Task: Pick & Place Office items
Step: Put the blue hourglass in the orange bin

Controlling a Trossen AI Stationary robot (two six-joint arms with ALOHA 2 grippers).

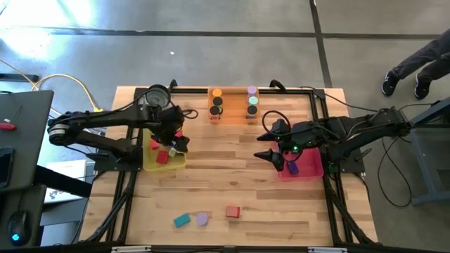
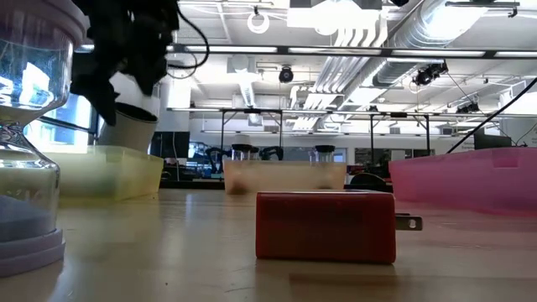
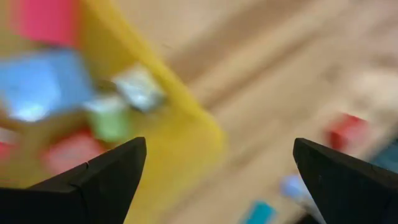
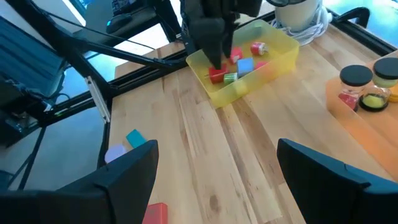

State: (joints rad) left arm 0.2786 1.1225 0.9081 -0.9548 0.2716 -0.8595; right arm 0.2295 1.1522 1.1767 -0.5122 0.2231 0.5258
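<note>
My left gripper [image 1: 176,146] [image 3: 219,142] is open and empty above the yellow tray [image 1: 149,163], over its near right corner. That tray holds red blocks [image 1: 162,158], a blue block [image 4: 245,65] and a green piece [image 4: 231,77]. My right gripper [image 1: 271,156] [image 4: 217,143] is also open and empty, just left of the pink tray [image 1: 313,169], where a dark-blue block [image 1: 293,168] lies. On the wood near the table's near edge lie a teal block [image 1: 182,221], a lavender piece [image 1: 202,218] and a red block [image 1: 233,211] [image 2: 325,226].
An orange tray [image 1: 233,118] at the far middle holds orange, black, lavender and green cylinders [image 1: 216,102]. A clear jar [image 1: 158,97] stands at the far left, beyond the yellow tray. Bare wood lies between the trays and the near-edge blocks. A person's legs [image 1: 415,70] show beyond the far right corner.
</note>
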